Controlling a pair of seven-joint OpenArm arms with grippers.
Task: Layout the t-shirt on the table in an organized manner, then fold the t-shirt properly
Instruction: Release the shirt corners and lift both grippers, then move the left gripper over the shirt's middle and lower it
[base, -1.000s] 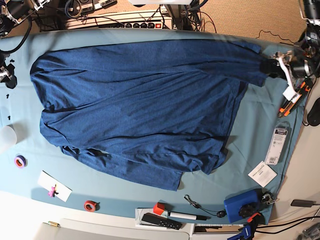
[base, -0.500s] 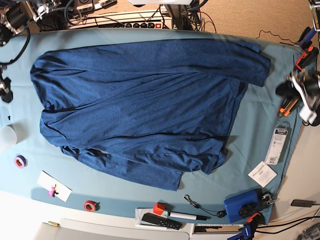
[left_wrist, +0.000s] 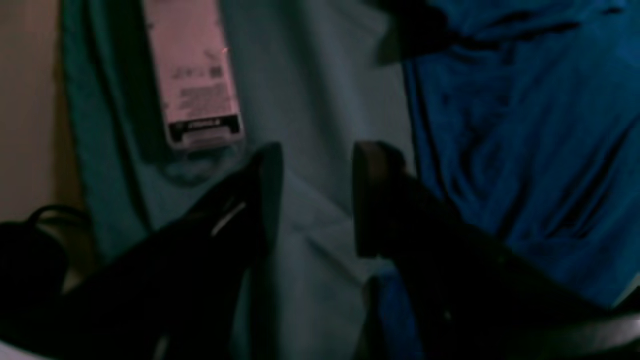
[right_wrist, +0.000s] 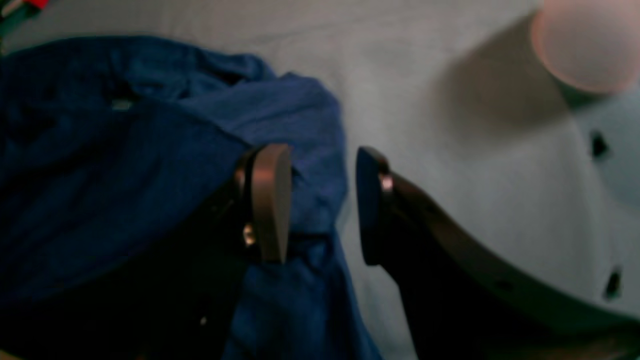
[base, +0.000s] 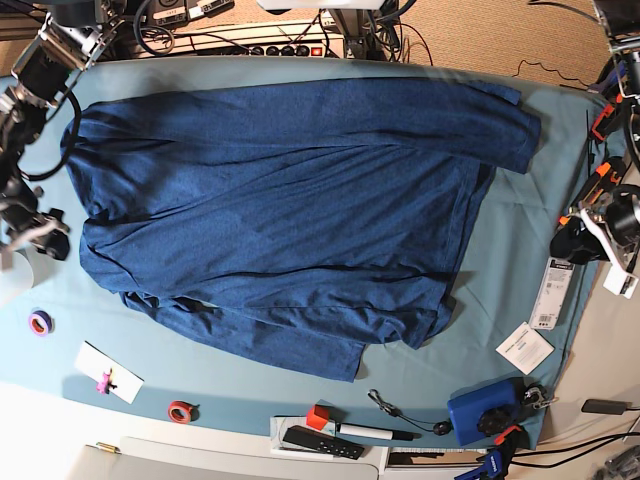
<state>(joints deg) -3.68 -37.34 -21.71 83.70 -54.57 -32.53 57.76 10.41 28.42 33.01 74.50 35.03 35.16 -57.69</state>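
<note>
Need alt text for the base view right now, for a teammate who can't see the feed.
A dark navy t-shirt lies spread but rumpled across the teal-covered table, its lower layers bunched. Both arms sit at the table's ends, clear of the fabric. Tape rolls, a marker and tools line the near edge.

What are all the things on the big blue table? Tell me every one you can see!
t-shirt: one, dark navy, spread over most of the table
table: one, light teal cover
tape rolls: two, purple and red, near edge on the base view's left
white card: one, with a small pink thing, between the tape rolls
white packet: one, base view's right side
white label: one, below the packet
blue box: one, near right corner
black marker: one, near edge
left gripper: one, black, open over bare table
right gripper: one, open, at the shirt's edge
</note>
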